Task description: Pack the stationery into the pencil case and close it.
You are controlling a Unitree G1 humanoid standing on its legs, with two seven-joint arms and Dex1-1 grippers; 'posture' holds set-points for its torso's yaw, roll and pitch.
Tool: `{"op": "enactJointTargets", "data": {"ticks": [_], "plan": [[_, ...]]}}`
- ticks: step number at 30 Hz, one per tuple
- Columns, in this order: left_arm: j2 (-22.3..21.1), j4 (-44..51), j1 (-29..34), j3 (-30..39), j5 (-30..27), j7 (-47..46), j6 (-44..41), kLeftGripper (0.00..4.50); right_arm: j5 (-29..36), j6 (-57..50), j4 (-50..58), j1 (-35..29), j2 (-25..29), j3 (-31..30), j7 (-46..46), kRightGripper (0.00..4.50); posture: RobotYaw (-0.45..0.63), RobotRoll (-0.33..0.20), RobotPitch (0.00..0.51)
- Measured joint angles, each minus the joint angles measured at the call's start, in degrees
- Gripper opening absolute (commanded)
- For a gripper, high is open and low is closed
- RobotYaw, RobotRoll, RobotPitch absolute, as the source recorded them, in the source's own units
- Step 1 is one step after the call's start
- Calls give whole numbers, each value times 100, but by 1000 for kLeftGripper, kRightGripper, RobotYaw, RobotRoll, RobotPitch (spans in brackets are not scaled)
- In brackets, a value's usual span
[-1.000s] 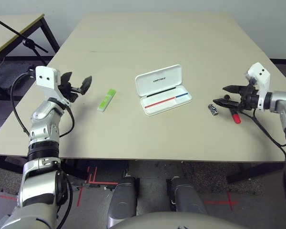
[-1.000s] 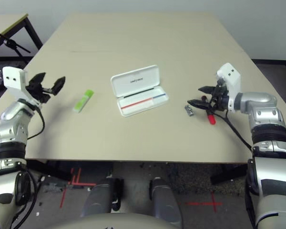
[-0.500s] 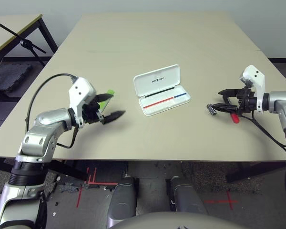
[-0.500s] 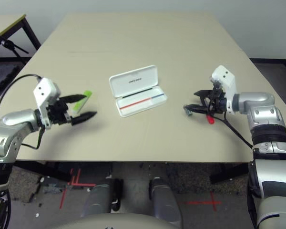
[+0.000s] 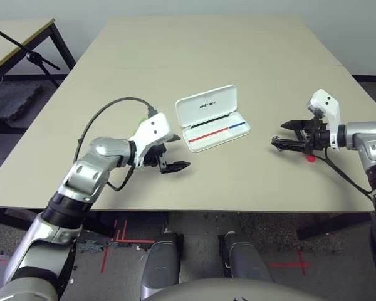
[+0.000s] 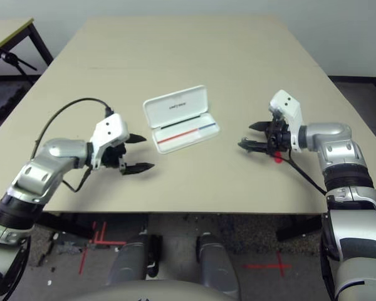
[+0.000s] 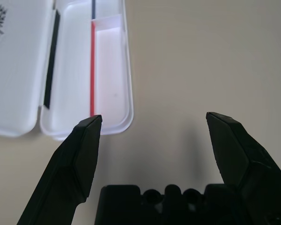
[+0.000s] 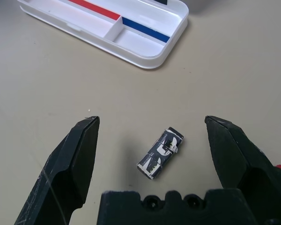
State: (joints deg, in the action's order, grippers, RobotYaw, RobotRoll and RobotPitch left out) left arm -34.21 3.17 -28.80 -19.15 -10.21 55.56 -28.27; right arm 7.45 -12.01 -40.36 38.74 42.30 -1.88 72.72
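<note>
Left gripper (image 5: 173, 158): fingers spread wide, nothing held, hovering low over the table (image 5: 175, 56) just left of and nearer than the pencil case (image 5: 213, 117); its wrist view looks onto the case's near-left corner.

Right gripper (image 5: 285, 134): fingers spread wide, nothing held, pointing left over the right part of the table. In its wrist view a small black-and-white block lies on the table between the two fingers, touching neither.

Red marker (image 5: 311, 157): a red tip shows just under the right gripper.

Pencil case: white, open, lying flat mid-table between the two grippers; lid with "UNITREE" lettering on the far side, tray with red and blue stripe on the near side, tray empty.

Lime-green highlighter (image 5: 141, 115): a sliver shows behind the left wrist.
</note>
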Motion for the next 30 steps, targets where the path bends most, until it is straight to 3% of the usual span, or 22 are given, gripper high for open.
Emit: {"op": "enactJointTargets", "data": {"ticks": [15,30], "plan": [[732,-1051,-505,-504,656,107,473,4481,-44,18,13,-15,9,12,-123,4500,33,0,75],[921,-1736,-844,-624,937,416,533,4481,-4,-55,439,-238,54,63,-303,4500,-15,0,78]]}}
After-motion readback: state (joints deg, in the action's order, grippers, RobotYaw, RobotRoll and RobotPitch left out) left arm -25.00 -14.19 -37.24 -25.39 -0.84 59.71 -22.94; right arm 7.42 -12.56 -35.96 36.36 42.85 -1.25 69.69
